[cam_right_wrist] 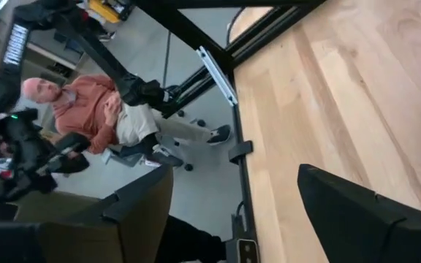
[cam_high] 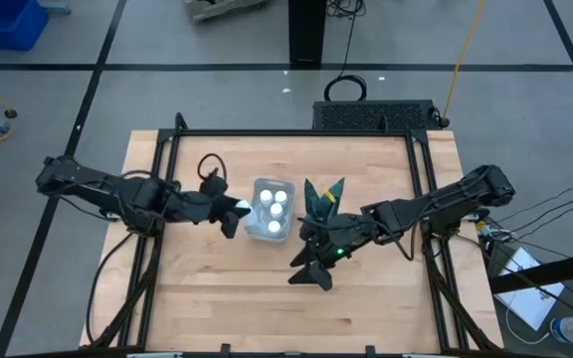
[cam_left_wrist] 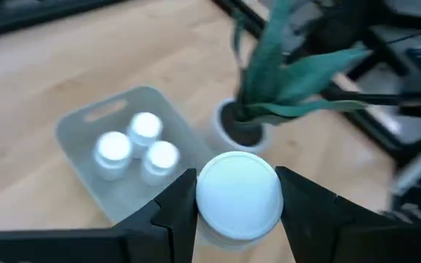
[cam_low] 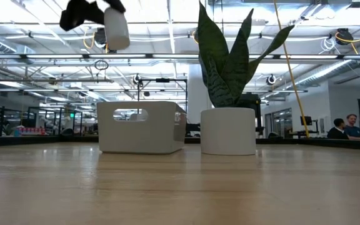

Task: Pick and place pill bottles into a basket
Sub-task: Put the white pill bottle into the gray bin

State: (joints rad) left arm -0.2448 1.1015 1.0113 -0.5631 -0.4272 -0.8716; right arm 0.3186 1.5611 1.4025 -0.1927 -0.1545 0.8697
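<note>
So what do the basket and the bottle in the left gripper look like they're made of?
The basket looks like frosted plastic: pale, semi-translucent walls with rounded corners. The pill bottle, held in the left gripper, looks like opaque white plastic with a smooth matte cap, though that is only its look.

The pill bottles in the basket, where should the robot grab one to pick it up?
By its round white cap, from straight above. The four pill bottles stand upright and close together inside the basket, so only their tops are free; the walls block a sideways reach. The left gripper holds another one this way, a finger on each side.
</note>
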